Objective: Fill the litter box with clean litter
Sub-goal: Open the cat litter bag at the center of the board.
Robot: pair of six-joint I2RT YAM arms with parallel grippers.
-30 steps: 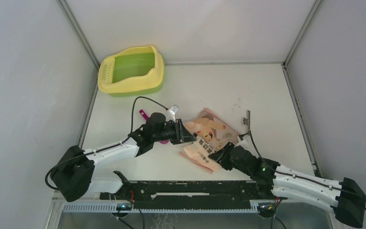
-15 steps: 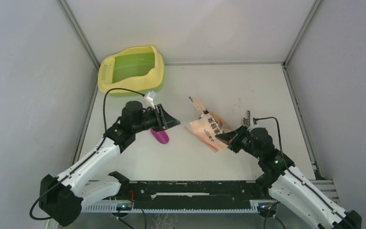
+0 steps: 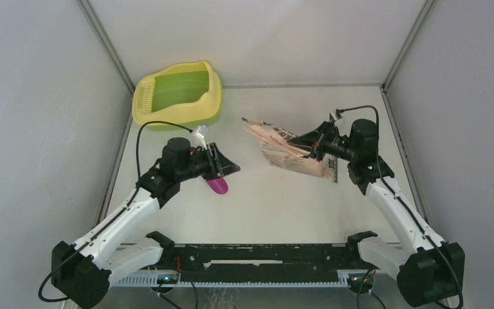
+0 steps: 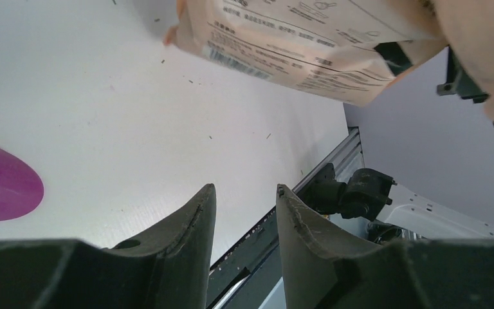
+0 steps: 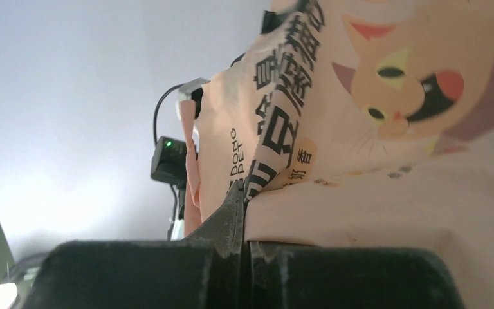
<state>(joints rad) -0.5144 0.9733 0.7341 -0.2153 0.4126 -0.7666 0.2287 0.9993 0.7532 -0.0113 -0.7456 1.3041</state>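
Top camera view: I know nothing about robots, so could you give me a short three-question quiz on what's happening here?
1. Fill in: the litter box sits in the far ___ corner of the table.
2. True or false: the magenta scoop lies on the table, and the left gripper is open and empty.
3. What is the right gripper shut on? A the magenta scoop; B the pink-orange bag; C the litter box.
Key: 1 left; 2 true; 3 B.
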